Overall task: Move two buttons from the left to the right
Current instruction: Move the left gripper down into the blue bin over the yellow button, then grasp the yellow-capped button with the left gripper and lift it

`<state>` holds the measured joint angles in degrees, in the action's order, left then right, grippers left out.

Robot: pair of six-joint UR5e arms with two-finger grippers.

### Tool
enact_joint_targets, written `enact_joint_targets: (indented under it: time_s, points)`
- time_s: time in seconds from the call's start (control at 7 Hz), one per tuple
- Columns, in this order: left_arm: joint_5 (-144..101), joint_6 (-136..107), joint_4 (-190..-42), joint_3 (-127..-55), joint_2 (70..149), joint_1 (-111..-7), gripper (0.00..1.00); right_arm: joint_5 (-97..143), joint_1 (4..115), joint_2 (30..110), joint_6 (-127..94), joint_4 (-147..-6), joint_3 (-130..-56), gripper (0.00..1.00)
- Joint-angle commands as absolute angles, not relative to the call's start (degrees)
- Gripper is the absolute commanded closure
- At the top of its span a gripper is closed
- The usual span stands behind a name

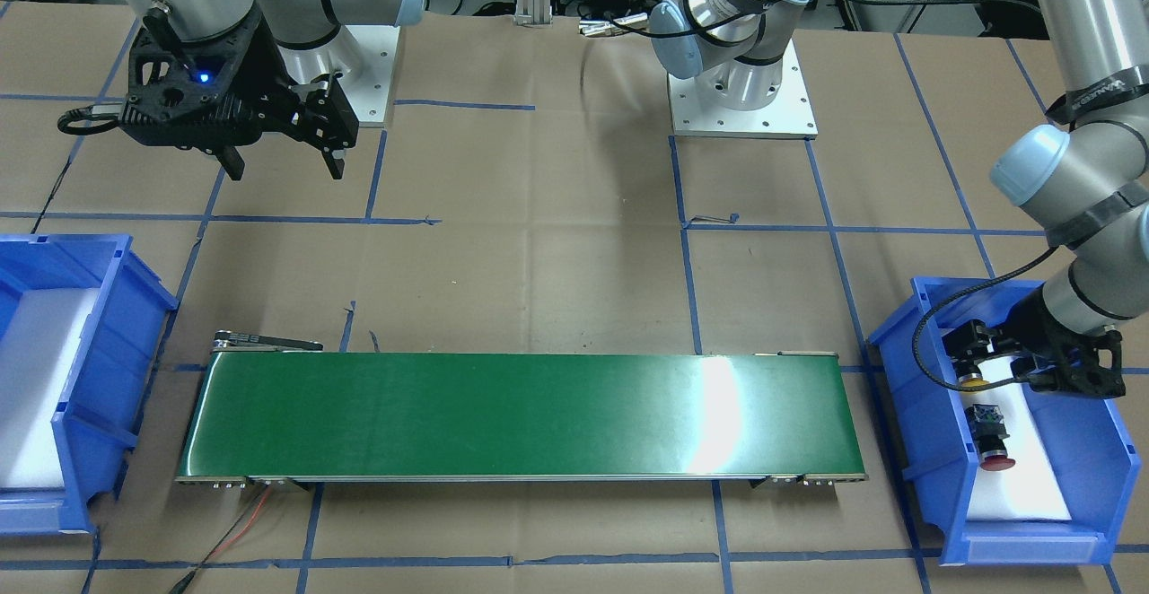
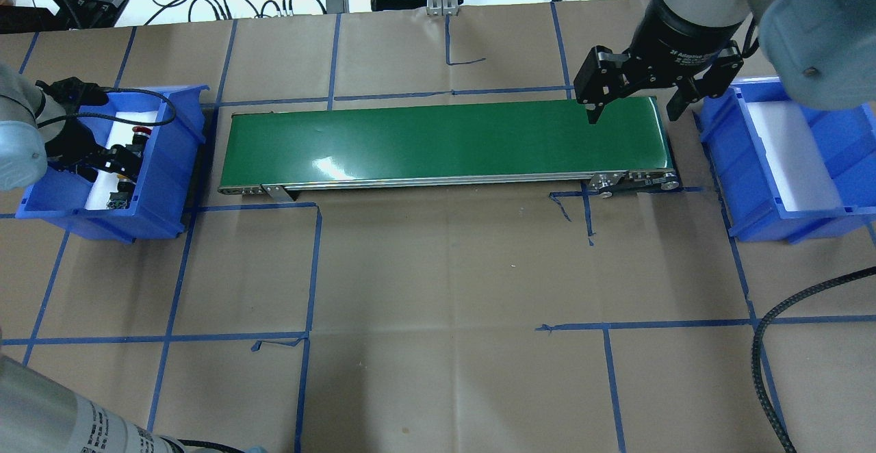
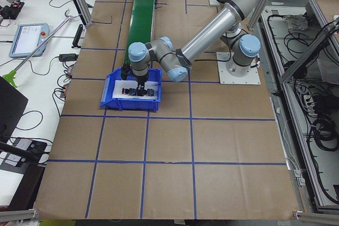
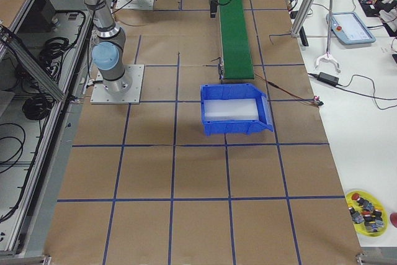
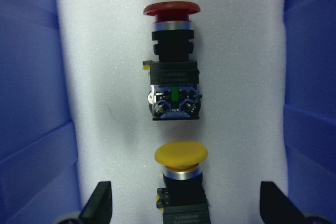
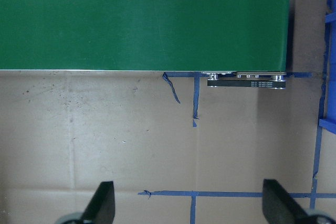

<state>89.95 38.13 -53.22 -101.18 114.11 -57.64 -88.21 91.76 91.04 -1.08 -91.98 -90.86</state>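
Observation:
The yellow button (image 5: 181,156) and the red button (image 5: 171,9) lie in line on white foam in the left blue bin (image 5: 31,103). The red button lies beyond the yellow one. My left gripper (image 5: 184,208) is open, coming down towards the yellow button and not touching it. The red button (image 1: 992,437) lies free. My right gripper (image 2: 633,107) is open and empty, hovering high over the table beside the right end of the green conveyor (image 2: 445,141).
The right blue bin (image 2: 715,152) holds only white foam and stands just past the conveyor's right end. The conveyor belt (image 1: 521,414) carries nothing. Blue tape lines cross the brown table. A black cable (image 2: 787,316) runs along the right.

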Motion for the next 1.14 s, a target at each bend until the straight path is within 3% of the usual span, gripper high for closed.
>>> enact_joint_targets:
  time_s: [0.0,0.29,0.43,0.71,0.86,1.0]
  points:
    - [90.3,38.1,-45.8,-106.6,114.1,-57.2,0.01,-88.2,91.8,91.0,-1.1,-92.0,-90.9,0.0]
    - [90.4,38.1,-45.0,-106.1,114.3,-57.2,0.05,-88.3,91.7,91.0,-1.1,-91.9,-90.9,0.0]
    - [90.4,38.1,-45.1,-105.8,114.3,-57.2,0.2,-88.3,91.7,91.0,-1.1,-91.9,-91.0,0.0]
    - [90.5,37.9,-45.2,-105.7,114.3,-57.0,0.67,-88.2,91.7,91.0,-1.1,-91.9,-91.1,0.0]
    - [90.4,37.4,-45.3,-105.6,114.2,-56.4,0.81,-88.1,91.7,90.9,-1.1,-91.8,-91.1,0.0]
    - [90.4,37.4,-45.5,-105.3,113.8,-55.9,0.86,-88.0,91.7,90.9,-1.1,-91.9,-91.0,0.0]
